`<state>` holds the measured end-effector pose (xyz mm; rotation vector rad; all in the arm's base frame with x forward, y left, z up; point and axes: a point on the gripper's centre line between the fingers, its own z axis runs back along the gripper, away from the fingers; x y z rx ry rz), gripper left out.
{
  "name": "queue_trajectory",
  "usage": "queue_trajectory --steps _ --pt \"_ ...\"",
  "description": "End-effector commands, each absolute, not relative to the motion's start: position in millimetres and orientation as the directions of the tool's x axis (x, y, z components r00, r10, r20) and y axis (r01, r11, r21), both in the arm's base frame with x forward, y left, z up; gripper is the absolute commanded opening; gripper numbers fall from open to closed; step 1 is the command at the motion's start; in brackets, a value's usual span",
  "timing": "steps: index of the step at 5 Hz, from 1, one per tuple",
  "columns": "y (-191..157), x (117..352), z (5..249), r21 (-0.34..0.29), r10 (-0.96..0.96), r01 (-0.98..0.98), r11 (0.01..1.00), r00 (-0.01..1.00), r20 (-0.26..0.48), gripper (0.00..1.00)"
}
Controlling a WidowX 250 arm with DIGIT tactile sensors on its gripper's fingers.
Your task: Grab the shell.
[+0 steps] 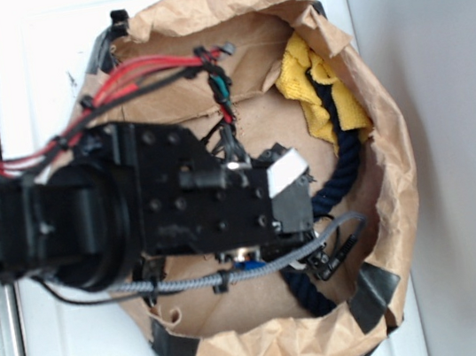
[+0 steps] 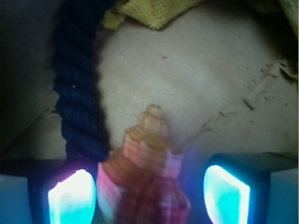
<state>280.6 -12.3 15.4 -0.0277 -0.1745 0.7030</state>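
- The paper bag [image 1: 395,208] lies open with its walls rolled up, and the arm hides most of its floor in the exterior view.
- The navy rope [image 2: 77,84] curves along the left side, touching or nearly touching the shell at its lower end.
- The gripper [image 2: 148,191] is spread wide; both glowing pads [image 2: 70,198] stand apart from the shell.
- The shell [image 2: 147,163] lies on the bag floor between the pads, closer to the left one.
- Its long axis runs away from the wrist camera, with the stepped tip pointing to the yellow cloth [image 2: 154,11].
- To grasp well, I think the gripper should move a little left to centre, go lower, and close across the wide body without catching the rope.
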Motion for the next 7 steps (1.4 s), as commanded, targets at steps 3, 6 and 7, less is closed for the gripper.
queue_trajectory --steps 3,6,7 --pt "-8.3 282.9 27.9 -0.108 0.674 -0.665 0.739 0.726 0.137 0.0" --pt "23.9 274.9 124.8 0.035 0.72 -0.741 0.67 0.661 0.212 0.0" --pt "42.2 268.9 148.3 0.051 0.689 -0.703 0.71 0.708 0.155 0.0"
